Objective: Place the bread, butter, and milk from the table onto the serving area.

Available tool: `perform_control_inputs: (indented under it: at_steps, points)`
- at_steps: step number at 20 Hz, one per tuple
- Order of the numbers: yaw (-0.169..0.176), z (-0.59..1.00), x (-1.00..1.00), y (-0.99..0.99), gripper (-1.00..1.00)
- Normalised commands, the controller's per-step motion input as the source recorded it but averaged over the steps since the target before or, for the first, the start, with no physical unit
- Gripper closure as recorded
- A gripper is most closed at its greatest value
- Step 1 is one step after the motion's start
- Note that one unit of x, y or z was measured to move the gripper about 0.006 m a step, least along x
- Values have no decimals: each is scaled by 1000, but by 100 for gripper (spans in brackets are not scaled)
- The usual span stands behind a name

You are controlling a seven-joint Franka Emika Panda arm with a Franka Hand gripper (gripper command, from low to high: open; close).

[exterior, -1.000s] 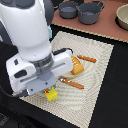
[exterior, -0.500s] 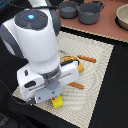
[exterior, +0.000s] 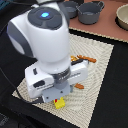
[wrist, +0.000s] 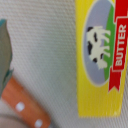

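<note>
Exterior view: my white arm [exterior: 47, 47] fills most of the frame, bent low over the striped beige mat [exterior: 102, 65], which lies on the black table [exterior: 117, 95]. Under my wrist a bit of the yellow butter [exterior: 60, 104] pokes out, resting on the mat near its edge. My own body hides my gripper here, so I cannot tell from this side how wide the jaws stand or whether they touch the box. Beside my wrist, orange cutlery handles [exterior: 80, 86] show on the mat, with another orange piece [exterior: 90, 60] farther in. Beyond the mat sits a pinkish-brown board [exterior: 112, 31] with grey pots [exterior: 91, 13].

In the wrist view the butter [wrist: 100, 57] is very close: a yellow face with a cow in a blue oval and a red banner reading BUTTER. It lies flat on the mat [wrist: 45, 55]. An orange handle with pale rivets [wrist: 25, 107] lies apart from the box. Only one fingertip appears in this view, at the left edge, so my grip stays unclear. In the exterior view I see part of the bread behind my wrist, but no milk.
</note>
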Motion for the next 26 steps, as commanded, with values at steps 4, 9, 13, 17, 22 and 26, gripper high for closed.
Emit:
perform_control_inputs:
  at_steps: [4,9,13,17,22,26]
  points:
    - [45,709,-764,592,-100]
    - [11,139,-832,523,-100]
    - [0,-19,-776,479,-100]
    - [2,-146,-739,550,-100]
    - [7,-119,-718,519,-100]
    - [40,-285,-729,436,-100]
